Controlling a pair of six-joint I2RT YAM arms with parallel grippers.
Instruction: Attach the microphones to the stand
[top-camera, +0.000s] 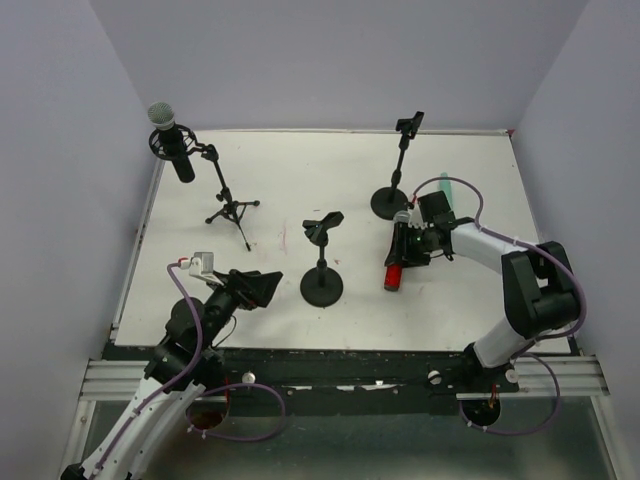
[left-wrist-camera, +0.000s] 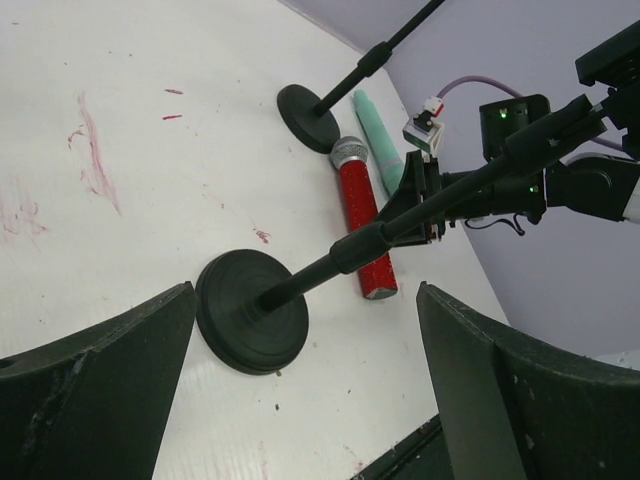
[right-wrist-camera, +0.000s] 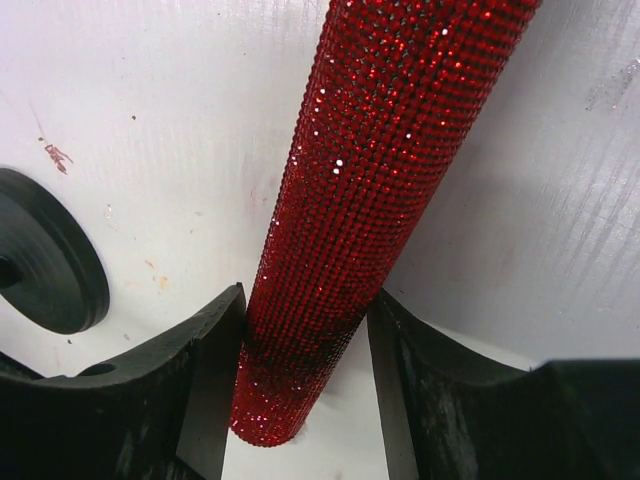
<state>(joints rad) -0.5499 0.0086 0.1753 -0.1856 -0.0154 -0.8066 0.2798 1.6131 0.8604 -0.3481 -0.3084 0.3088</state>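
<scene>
The red microphone (top-camera: 394, 275) lies on the white table right of centre; it also shows in the left wrist view (left-wrist-camera: 362, 215) and the right wrist view (right-wrist-camera: 370, 150). My right gripper (top-camera: 408, 245) (right-wrist-camera: 305, 370) straddles its handle near the middle, both fingers against its sides. The mint-green microphone (top-camera: 447, 188) (left-wrist-camera: 378, 130) lies just behind it. The black microphone (top-camera: 170, 135) sits in the mount of a tripod stand (top-camera: 232, 210) at the far left. My left gripper (top-camera: 262, 285) (left-wrist-camera: 305, 400) is open and empty near the front left.
A short stand with a round base (top-camera: 321, 287) (left-wrist-camera: 250, 315) and an empty clip (top-camera: 323, 227) stands mid-table. A taller round-base stand (top-camera: 389, 203) with an empty clip (top-camera: 408, 123) stands behind the right gripper. Purple walls enclose the table.
</scene>
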